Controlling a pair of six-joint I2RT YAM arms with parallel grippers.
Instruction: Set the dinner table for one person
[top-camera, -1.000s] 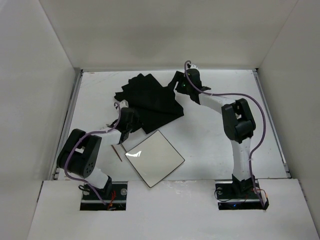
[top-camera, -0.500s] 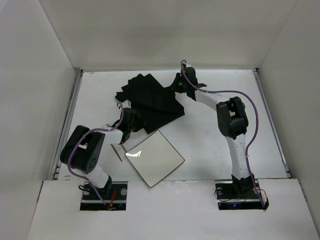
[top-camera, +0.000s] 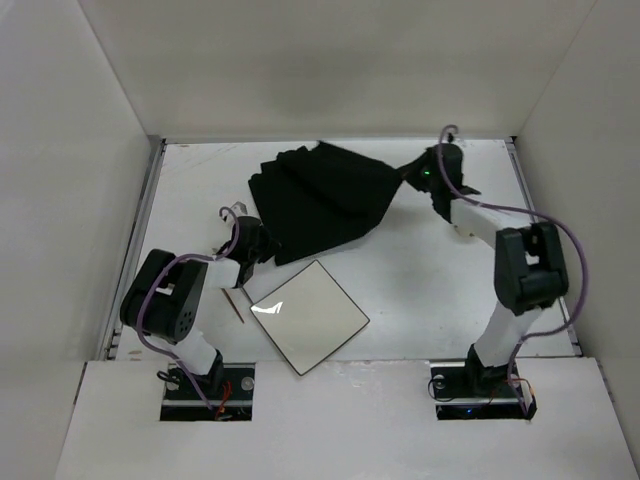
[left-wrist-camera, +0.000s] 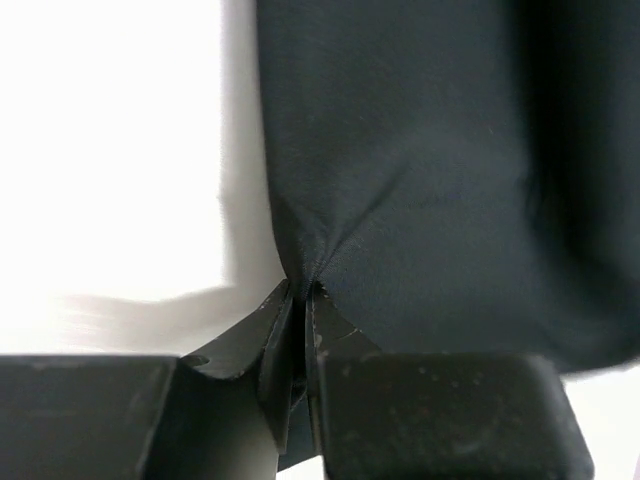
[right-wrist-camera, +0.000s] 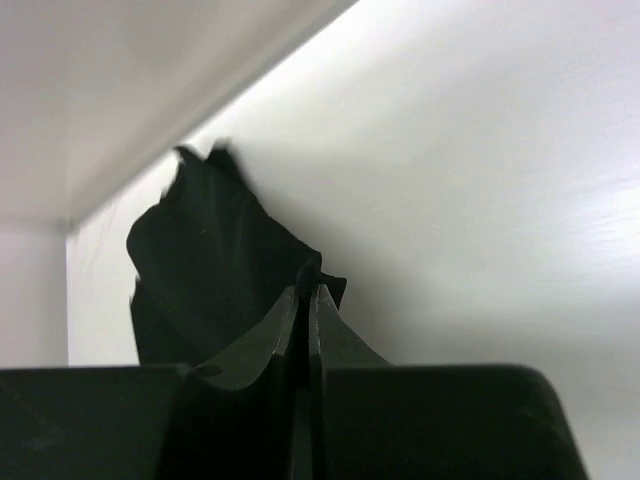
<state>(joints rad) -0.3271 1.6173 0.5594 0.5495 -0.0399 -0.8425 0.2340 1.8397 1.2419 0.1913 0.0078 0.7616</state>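
Soft black cloth (top-camera: 325, 200) — creased, roughly triangular — drapes over the far middle of the flat white worktop (top-camera: 430, 290). Left fingers (left-wrist-camera: 303, 292) pinch its near-left edge; right fingers (right-wrist-camera: 308, 288) pinch its far-right corner — worktop beneath both.

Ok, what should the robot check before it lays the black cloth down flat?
1. The left hand is shut on the black cloth: ok.
2. The right hand is shut on its far corner: ok.
3. The cloth is spread smooth: not ok, folds show.
4. The white plate is off the cloth: ok.
5. The table has bare room beside the cloth: ok.
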